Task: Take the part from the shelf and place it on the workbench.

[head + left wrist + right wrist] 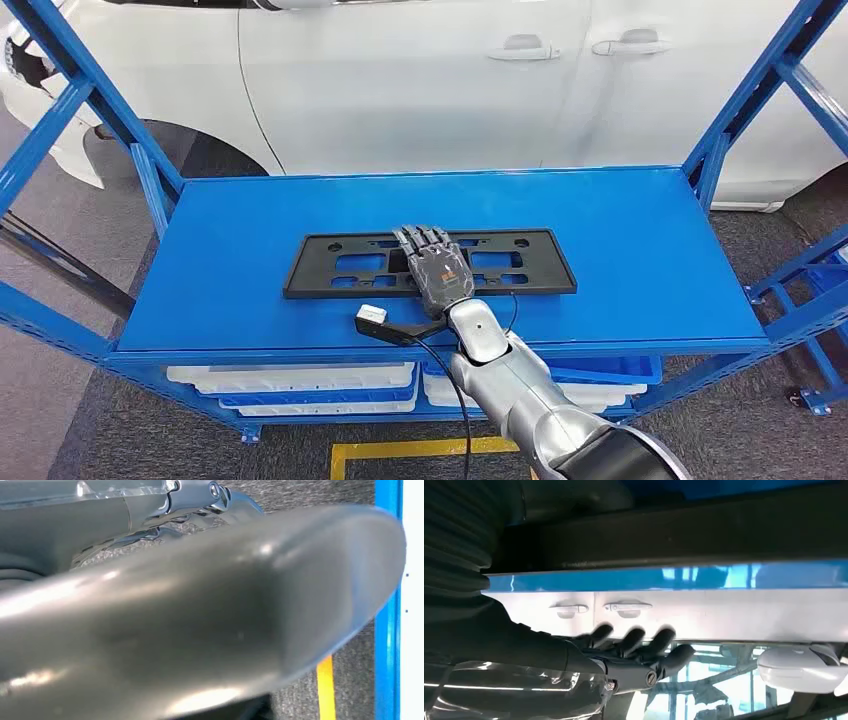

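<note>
White car (420,80) fills the background behind a blue shelf (640,250) w/ blue frame posts; white and blue bins (300,385) sit on the lower level. Part (330,265) = flat black plate frame w/ cutouts, lying flat on shelf top, roughly centre, long side facing the robot. Right hand (435,265) hovers palm-down above the part's middle; fingers (425,238) stretched fwd and flat, spread apart, not wrapped around anything, so nothing held yet. Left hand's finger state: cannot tell from the left wrist view, too blurred. Step in hand, prob. getting a grip: flat thin piece is hard to pinch from above, so better drag it toward the near edge, let it overhang, then clamp top and underside. Obstacles: side posts and wrist cable (450,380) could snag on lift-out.
</note>
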